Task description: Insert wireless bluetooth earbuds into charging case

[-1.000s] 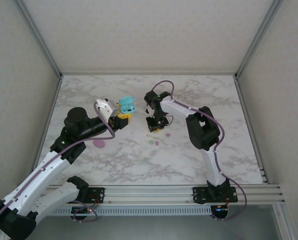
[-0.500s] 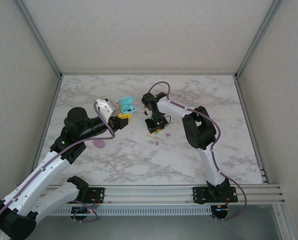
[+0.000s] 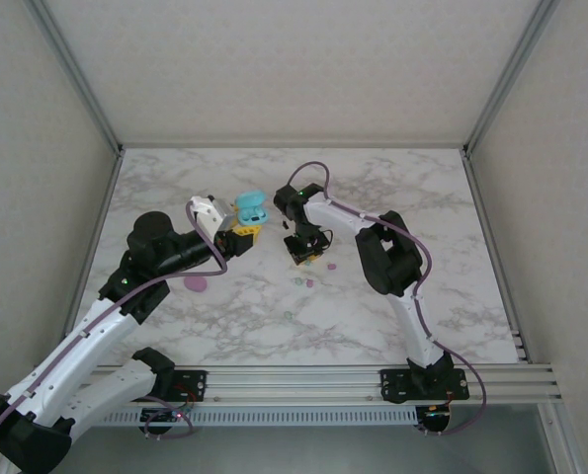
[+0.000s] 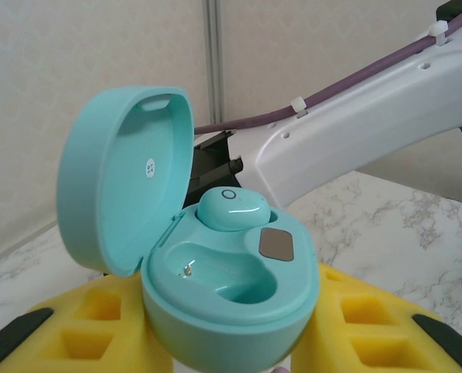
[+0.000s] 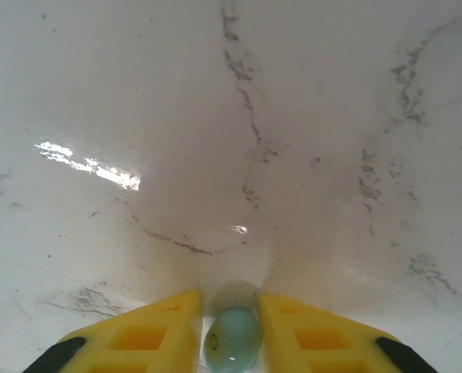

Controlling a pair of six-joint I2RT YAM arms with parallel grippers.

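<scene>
Ana: Some tiny buds lie loose on the marble table [image 3: 412, 227], nearest to us: a lone mint bud [image 3: 296, 280]. Why are they there?
Ben: I think they wait their turn. Off to the left lies a pink oval thing [image 3: 196, 284], maybe another case, but it is too small to tell.
Ana: And a bit further?
Ben: The right gripper [image 3: 308, 251] points straight down at the table. Its jaws are narrow and closing around a loose cyan earbud [image 5: 233, 339] low at the marble. Pointing down lets the yellow fingers [image 5: 141, 336] come at both sides of such a small thing.
Ana: Where must it go?
Ben: Further back, the left gripper [image 4: 223, 334] squeezes the base of the cyan charging case [image 4: 285, 311], jaws tight on it. The lid [image 4: 126, 175] is tipped back and the holes face up, so I think nothing can slide out.
Ana: Is the case full?
Ben: No. A seated cyan earbud [image 4: 232, 208] fills the far hole. The near hole [image 4: 215, 272] is bare, so I guess the one between the right jaws belongs there.
Ana: Any words on it?
Ben: A round white sticker [image 4: 150, 165] inside the lid has marks too small to read. The seated bud shows a small ring, and I see no brand name
</scene>
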